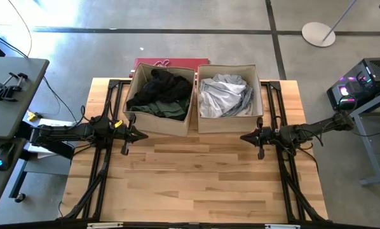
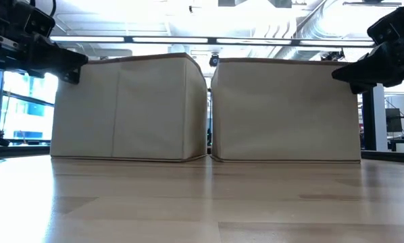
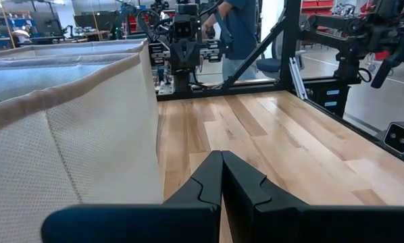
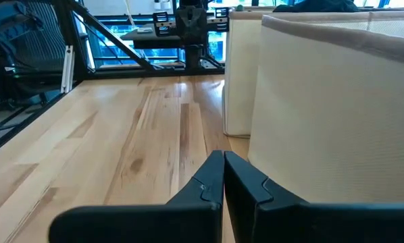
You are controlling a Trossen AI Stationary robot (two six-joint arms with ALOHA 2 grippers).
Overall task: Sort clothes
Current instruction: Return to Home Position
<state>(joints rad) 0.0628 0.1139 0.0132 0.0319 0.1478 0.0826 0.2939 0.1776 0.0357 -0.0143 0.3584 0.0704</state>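
Observation:
Two beige fabric boxes stand side by side at the table's far middle. The left box (image 1: pixel 159 100) holds dark clothes (image 1: pixel 159 92), black and dark green. The right box (image 1: pixel 228 98) holds white and pale grey clothes (image 1: pixel 225 94). My left gripper (image 1: pixel 141 134) is shut and holds nothing, hovering level just in front of the left box's near left corner. My right gripper (image 1: pixel 244 136) is shut and holds nothing too, level in front of the right box's near right corner. In the wrist views both grippers (image 3: pixel 222 158) (image 4: pixel 223 156) point across the table at each other.
Bare wooden tabletop (image 1: pixel 196 178) spreads in front of the boxes. Black frame rails (image 1: pixel 101 165) run along both table sides. A red object (image 1: pixel 168 62) lies behind the boxes. A person (image 3: pixel 239 27) stands beyond the table's right side in the left wrist view.

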